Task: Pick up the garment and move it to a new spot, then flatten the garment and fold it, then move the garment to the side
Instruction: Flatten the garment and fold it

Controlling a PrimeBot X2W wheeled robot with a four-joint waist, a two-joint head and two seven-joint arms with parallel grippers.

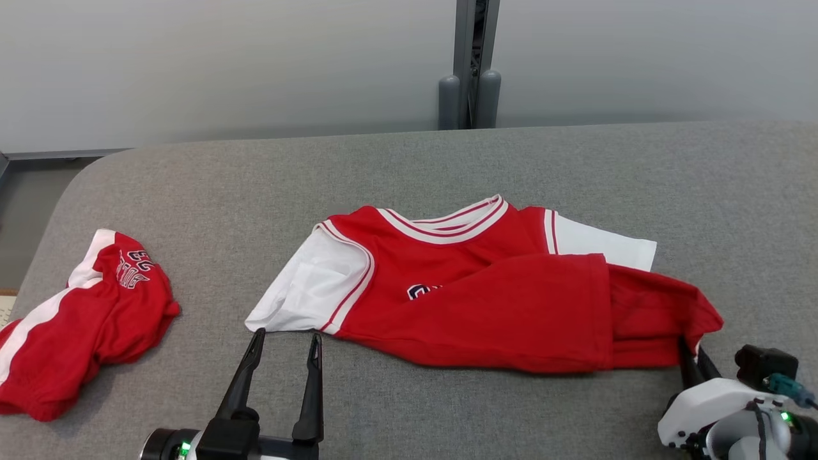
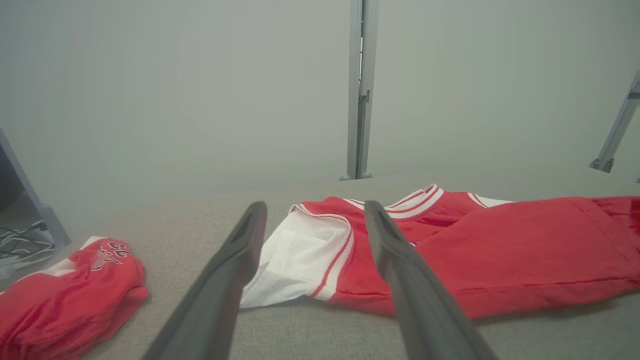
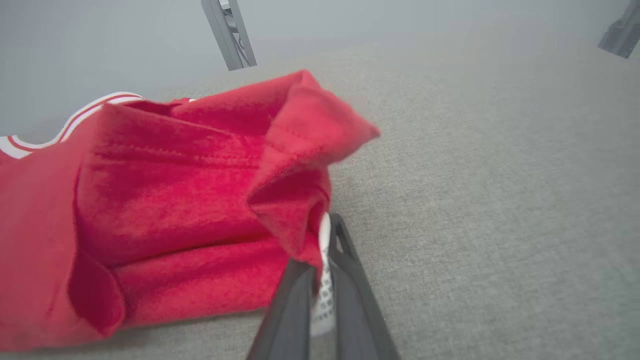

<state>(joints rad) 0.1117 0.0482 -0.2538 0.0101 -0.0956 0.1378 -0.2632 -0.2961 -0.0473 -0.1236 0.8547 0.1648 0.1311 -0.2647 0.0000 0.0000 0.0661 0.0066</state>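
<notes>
Garment (image 1: 486, 300), a red jersey with white sleeves, lies partly doubled over itself in the middle of the grey padded table (image 1: 447, 160), collar toward the far edge. Starting at the left, a second red piece (image 1: 89, 319) sits bunched near the table's left edge, well apart, and a wide sweep that way could drag into it. The white sleeve (image 1: 307, 287) on the left side is held by nothing, so if only the right side pulls, the cloth may slide and bunch rather than spread flat. At the right, the pinch takes just a small corner of the hem, seemingly along with a white label (image 3: 322, 295); so thin a bite could slip out or lift one layer alone. As for pose, the left gripper (image 1: 287, 335) sits well above the table, just short of the white sleeve, fingers spread wide and pointing at it, touching nothing. The right gripper (image 1: 693, 358) comes in low from the near right corner, fingers pressed together on the red hem corner.
</notes>
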